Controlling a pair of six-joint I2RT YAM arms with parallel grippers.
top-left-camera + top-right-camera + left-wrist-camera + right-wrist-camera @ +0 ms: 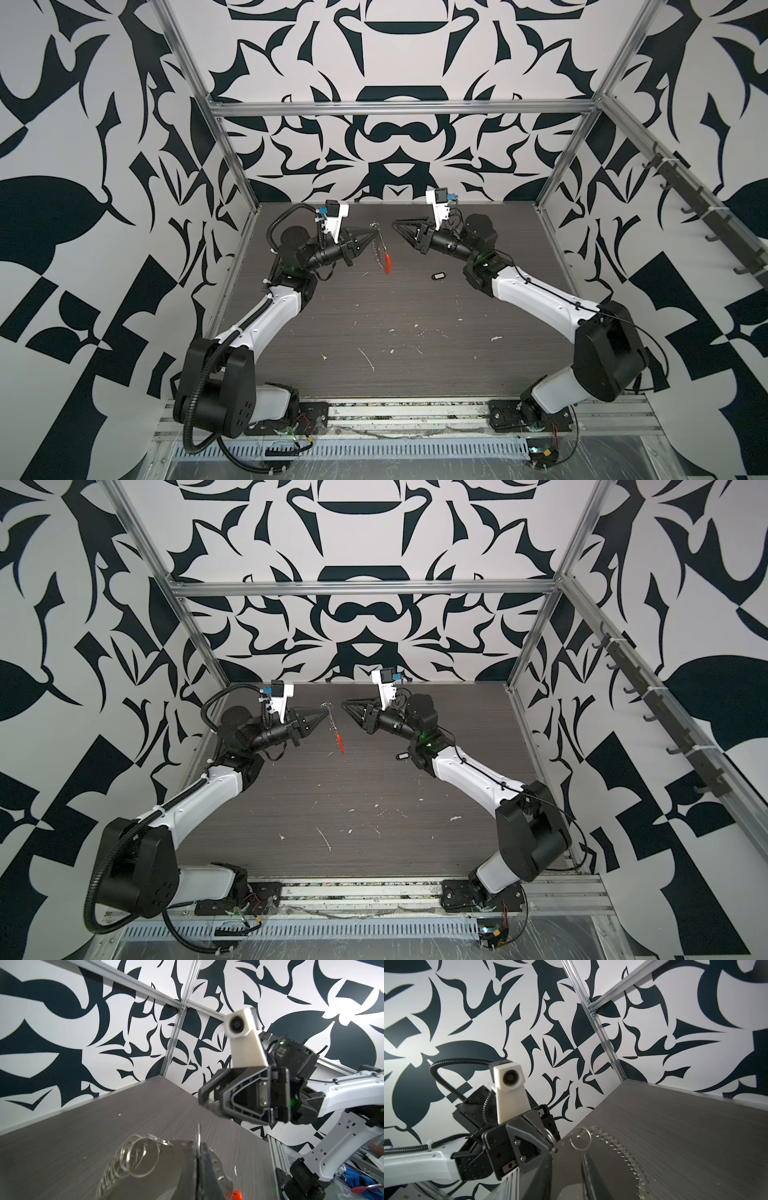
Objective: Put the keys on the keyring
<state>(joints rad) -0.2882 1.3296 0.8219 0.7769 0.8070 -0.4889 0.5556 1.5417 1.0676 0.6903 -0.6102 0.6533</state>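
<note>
My left gripper is shut on the keyring and holds it off the table. The keyring hangs as a silver loop fringed with small rings, its orange-red segment lowest. In the left wrist view the pads pinch its rim beside several split rings. My right gripper faces it from the right, a short gap away. Its jaws stand narrowly open with nothing between them. The black key tag lies on the table under the right wrist.
The dark wood-grain table carries white flecks toward the front. Aluminium frame posts stand at the back corners, and a rail of hooks runs along the right wall. Both arm bases sit on the front rail.
</note>
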